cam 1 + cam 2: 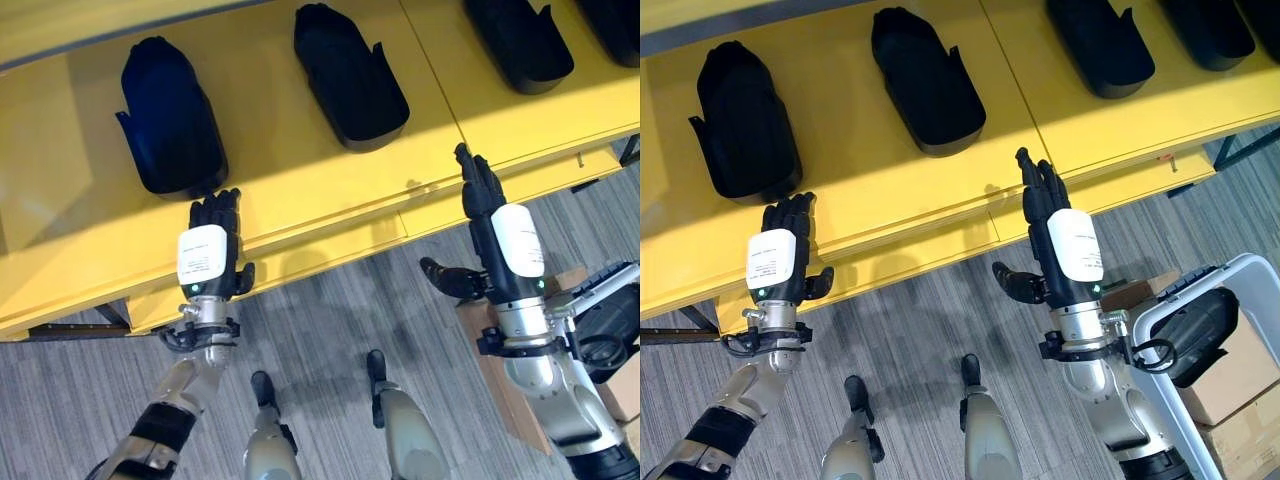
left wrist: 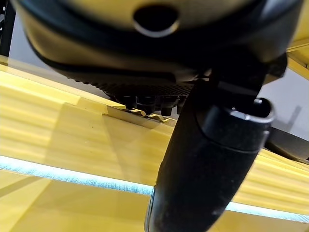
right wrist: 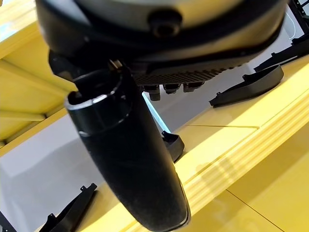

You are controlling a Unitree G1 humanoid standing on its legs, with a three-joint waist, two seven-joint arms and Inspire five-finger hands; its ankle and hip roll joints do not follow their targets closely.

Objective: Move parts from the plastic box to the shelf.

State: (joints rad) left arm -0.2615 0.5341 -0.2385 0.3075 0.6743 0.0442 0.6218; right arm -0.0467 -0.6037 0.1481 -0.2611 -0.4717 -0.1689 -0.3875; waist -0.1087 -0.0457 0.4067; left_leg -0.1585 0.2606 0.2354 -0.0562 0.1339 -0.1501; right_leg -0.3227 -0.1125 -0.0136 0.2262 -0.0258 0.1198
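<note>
Several black moulded parts lie in a row on the yellow shelf (image 1: 330, 190): one at the left (image 1: 170, 115), one in the middle (image 1: 350, 75), another further right (image 1: 515, 40). My left hand (image 1: 208, 255) is held up in the air at the shelf's front edge just below the left part, open and holding nothing. My right hand (image 1: 492, 205) reaches over the front lip further right, fingers straight, thumb (image 1: 450, 278) spread, empty. The plastic box (image 1: 1170, 300) stands on the floor at my right with a black part (image 1: 1200, 335) inside it.
Cardboard boxes (image 1: 1235, 375) sit beside the plastic box. In the right wrist view, black parts (image 3: 251, 84) rest on the yellow shelf past my thumb (image 3: 130, 164). Grey carpet floor (image 1: 330, 320) runs below the shelf's front edge.
</note>
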